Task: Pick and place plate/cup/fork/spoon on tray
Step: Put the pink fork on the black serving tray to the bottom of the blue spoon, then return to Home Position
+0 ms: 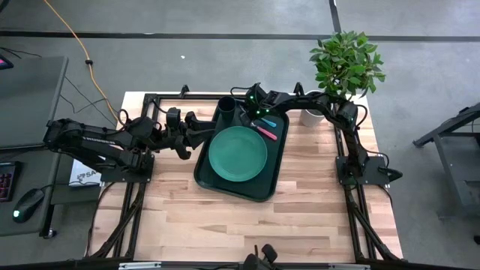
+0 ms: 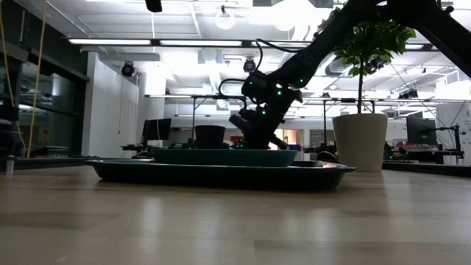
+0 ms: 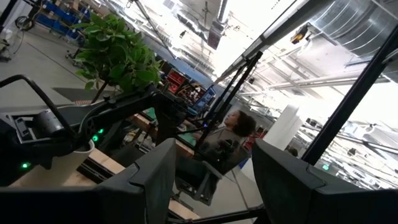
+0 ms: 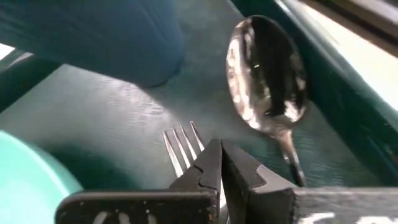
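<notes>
The dark green tray (image 1: 275,161) lies mid-table. On it rest the teal plate (image 1: 238,154), the dark cup (image 1: 226,105) at its far left corner, the pink-handled fork (image 1: 264,133) and the blue-handled spoon (image 1: 268,122). My right gripper (image 4: 219,149) is shut, low over the fork's tines (image 4: 179,148), with the spoon's bowl (image 4: 267,74) and the cup (image 4: 106,37) just beyond. My left gripper (image 1: 204,129) is by the tray's left rim, open and empty (image 3: 214,180), and it faces the room. My right gripper's shut fingertips (image 4: 211,163) stand right over the fork's neck, behind the tines, and slant down from the table's far right. The fingers hide the place, so I cannot tell whether they touch the fork. The fork lies flat on the tray floor.
A white pot with a green plant (image 1: 341,67) stands at the table's far right corner, close behind my right arm. The tray's raised rim (image 2: 221,173) runs around the plate (image 2: 221,156). Bare wood lies toward the near edge (image 1: 247,225). A person (image 3: 233,127) shows beyond the table.
</notes>
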